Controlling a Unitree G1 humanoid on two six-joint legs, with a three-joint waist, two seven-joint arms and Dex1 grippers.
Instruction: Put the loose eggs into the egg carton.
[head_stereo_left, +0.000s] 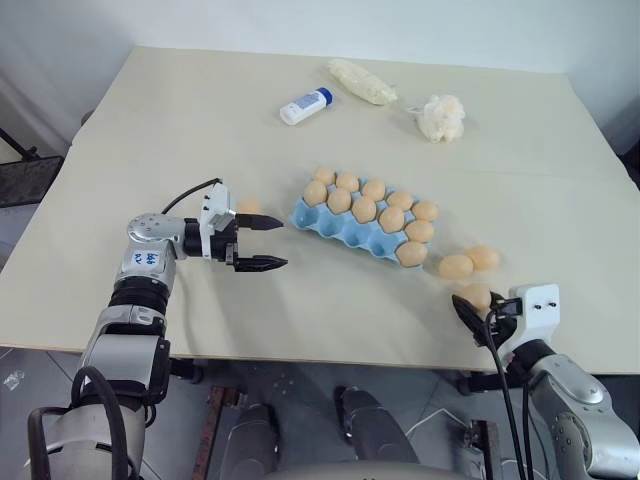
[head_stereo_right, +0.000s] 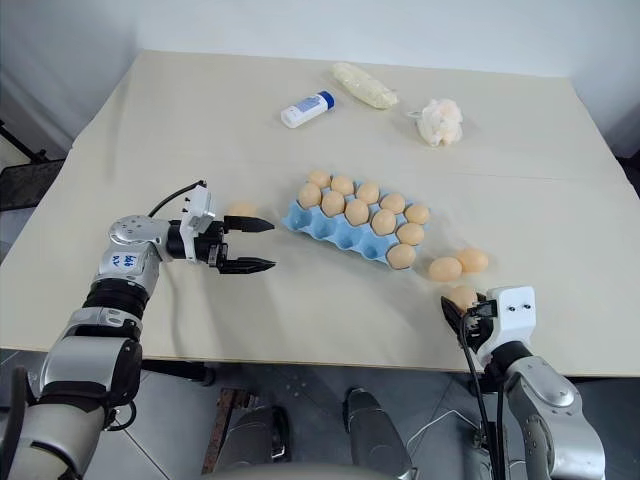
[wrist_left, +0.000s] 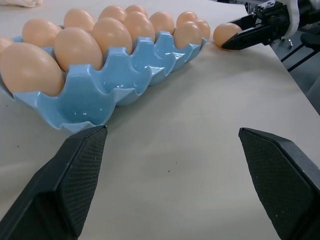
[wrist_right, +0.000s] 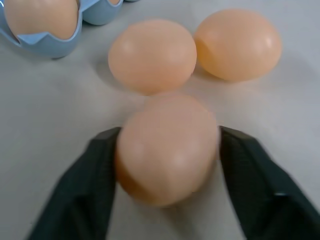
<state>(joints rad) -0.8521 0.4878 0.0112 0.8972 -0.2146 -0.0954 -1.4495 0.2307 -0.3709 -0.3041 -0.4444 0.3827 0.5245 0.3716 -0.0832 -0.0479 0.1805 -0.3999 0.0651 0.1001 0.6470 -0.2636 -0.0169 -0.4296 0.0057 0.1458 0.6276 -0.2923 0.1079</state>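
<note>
The right pincer (wrist_right: 167, 150) is clamped on a loose egg (wrist_right: 167, 147) at the counter's (head_stereo_left: 200, 120) five o'clock edge; the left pincer (head_stereo_left: 268, 243) gapes wide at nine o'clock of the egg carton (head_stereo_left: 335, 228). The carton holds eleven eggs. Two more loose eggs (head_stereo_left: 468, 262) lie just beyond the held one, toward twelve o'clock.

Both arms were cased in silver-grey metal shells with black joint bands. The left forearm carried a small blue-and-white sticker, and a thin black cable looped over its white wrist block. The left gripper (head_stereo_left: 262, 243) had two black, textured, tapering fingers. The right gripper (head_stereo_left: 468, 307) sat ahead of a white block with two dark holes, black cables trailing beside it.
</note>
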